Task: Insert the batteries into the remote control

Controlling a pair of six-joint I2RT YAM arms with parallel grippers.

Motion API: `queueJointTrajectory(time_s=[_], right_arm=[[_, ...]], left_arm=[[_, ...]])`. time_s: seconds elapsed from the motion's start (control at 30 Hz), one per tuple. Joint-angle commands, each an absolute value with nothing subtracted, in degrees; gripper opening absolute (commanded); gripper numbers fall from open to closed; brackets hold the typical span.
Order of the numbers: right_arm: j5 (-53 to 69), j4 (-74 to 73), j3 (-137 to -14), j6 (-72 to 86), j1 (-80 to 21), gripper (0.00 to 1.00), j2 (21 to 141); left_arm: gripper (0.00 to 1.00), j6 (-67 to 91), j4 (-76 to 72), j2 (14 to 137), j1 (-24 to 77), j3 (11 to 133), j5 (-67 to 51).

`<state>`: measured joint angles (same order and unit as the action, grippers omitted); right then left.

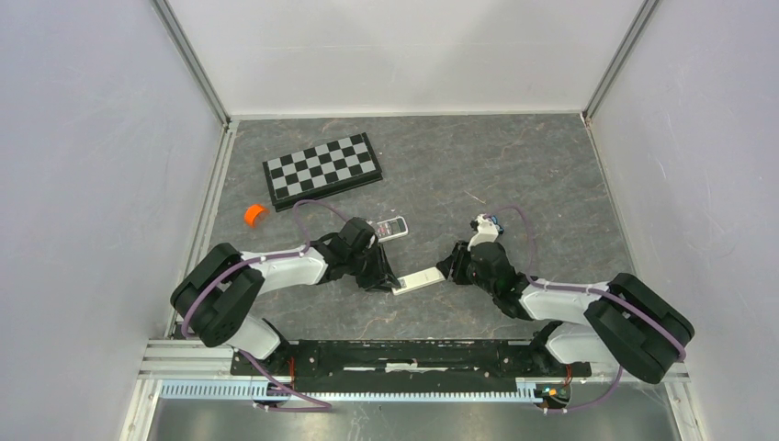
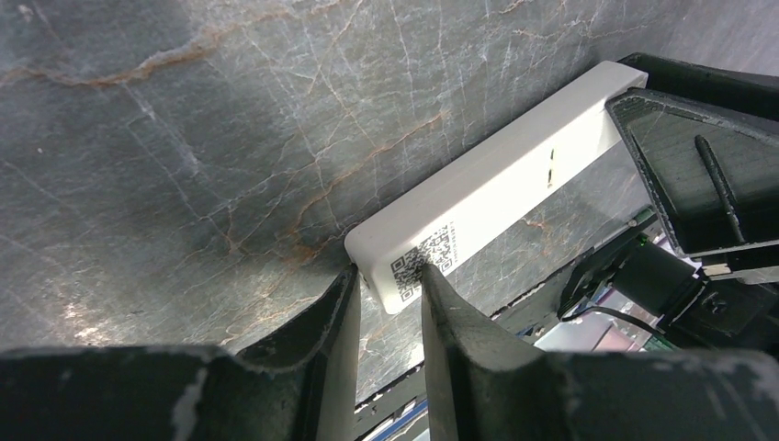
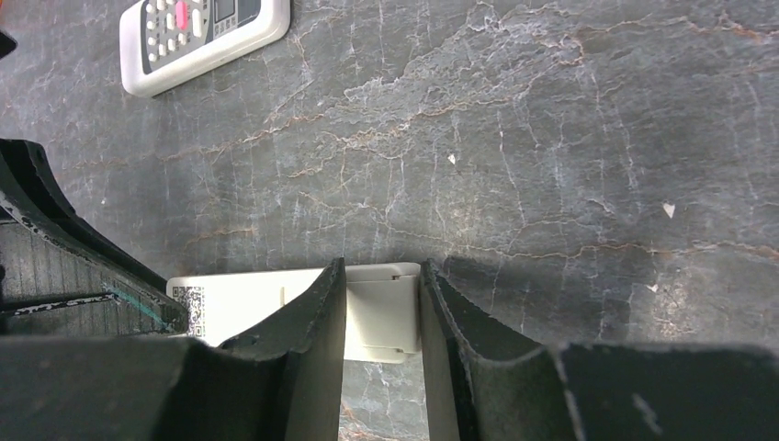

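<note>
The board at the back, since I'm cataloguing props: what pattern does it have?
The board is black-and-white checkered, shown best in the top external view.

Dark veined stone worktop open at centre and far right, black-and-white chequered board and small orange piece at far left, grey-white buttoned remote just beyond left pincer, small black-and-blue gadget beside right arm.

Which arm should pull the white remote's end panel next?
Right, probably: right gripper grips the seamed panel end of the white remote, while left gripper pinches the QR-code end as a brace.
</note>
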<state>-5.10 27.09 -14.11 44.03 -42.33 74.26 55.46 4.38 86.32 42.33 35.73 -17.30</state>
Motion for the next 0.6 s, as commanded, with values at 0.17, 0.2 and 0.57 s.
queueJointTrajectory(time_s=[0.17,0.2,0.57], right_arm=[[7.7,11.2,-14.5,40.3,-44.9,0.41,72.9],[7.7,10.4,-14.6,39.2,-43.7,0.44,72.3],[11.8,5.3,-19.8,30.5,-37.3,0.64,69.4]], left_arm=[[0.34,57.5,-2.1,87.0,43.1,33.2,-15.0],[0.34,57.3,-1.9,87.0,43.1,33.1,-14.8],[0.34,56.9,-1.2,88.1,43.1,33.6,-13.9]])
